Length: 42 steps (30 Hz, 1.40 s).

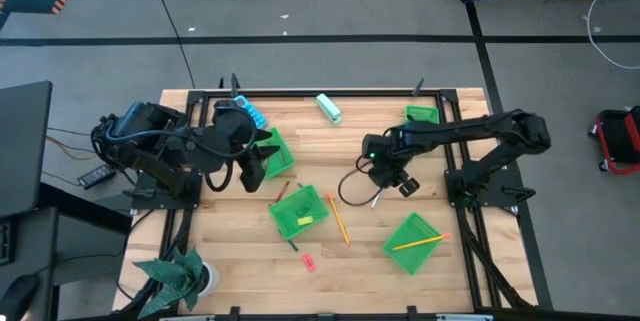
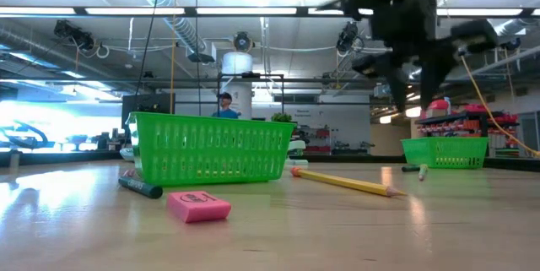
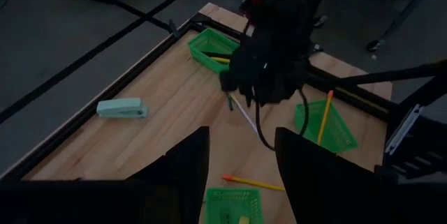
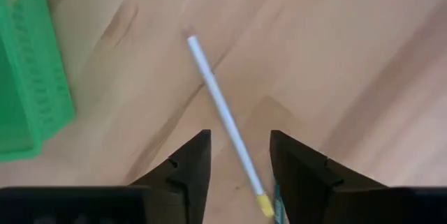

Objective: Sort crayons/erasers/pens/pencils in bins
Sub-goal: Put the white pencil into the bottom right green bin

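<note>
My right tool [image 4: 237, 165] hung spread directly over the pale pencil [image 4: 223, 119], which lay flat on the surface [image 4: 335, 63], slanting between the fingers; the left tool [image 3: 241, 165], also spread, was farther.

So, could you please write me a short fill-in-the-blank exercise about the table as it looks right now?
1. The right gripper hovers with open jaws over a pale ____.
2. The pink eraser lies on the ____, outside every bin.
3. The bin nearest the right arm holds one ____ pencil.

Missing words: pencil; table; yellow
</note>
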Motion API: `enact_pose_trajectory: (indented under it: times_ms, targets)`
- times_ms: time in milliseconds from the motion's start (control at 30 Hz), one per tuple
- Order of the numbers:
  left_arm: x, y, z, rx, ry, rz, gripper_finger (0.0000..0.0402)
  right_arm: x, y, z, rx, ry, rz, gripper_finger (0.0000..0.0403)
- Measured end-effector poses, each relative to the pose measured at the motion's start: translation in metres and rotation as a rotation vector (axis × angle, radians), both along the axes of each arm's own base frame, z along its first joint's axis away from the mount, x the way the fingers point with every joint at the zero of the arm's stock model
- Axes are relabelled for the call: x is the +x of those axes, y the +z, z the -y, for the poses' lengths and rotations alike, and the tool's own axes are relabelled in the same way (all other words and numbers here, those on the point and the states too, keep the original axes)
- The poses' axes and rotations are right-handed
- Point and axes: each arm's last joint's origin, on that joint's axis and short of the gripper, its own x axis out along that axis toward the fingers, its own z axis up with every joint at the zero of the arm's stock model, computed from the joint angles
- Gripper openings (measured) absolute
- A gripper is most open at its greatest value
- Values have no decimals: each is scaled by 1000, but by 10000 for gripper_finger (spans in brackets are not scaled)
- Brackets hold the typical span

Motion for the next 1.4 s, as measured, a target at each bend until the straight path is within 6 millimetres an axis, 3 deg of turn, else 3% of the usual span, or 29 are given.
enact_pose_trajectory:
  times_ms: [233, 500, 867, 1100, 1400]
  targets:
    - [0, 0, 0, -37, 24, 20, 172, -2, -35, 1, 9, 74, -80, 149]
    - [0, 0, 0, -54, 37, 25, 172, -13, -58, 11, -15, 100, -84, 149]
    - [0, 0, -2, -26, 80, 39, 172, -12, -67, 22, -39, 64, 3, 117]
    - [1, 0, -6, -23, 97, 37, 172, -19, -75, 21, -27, 98, -27, 85]
    - [3, 0, -13, -22, 125, 37, 172, -15, -75, 22, -23, 100, 11, 74]
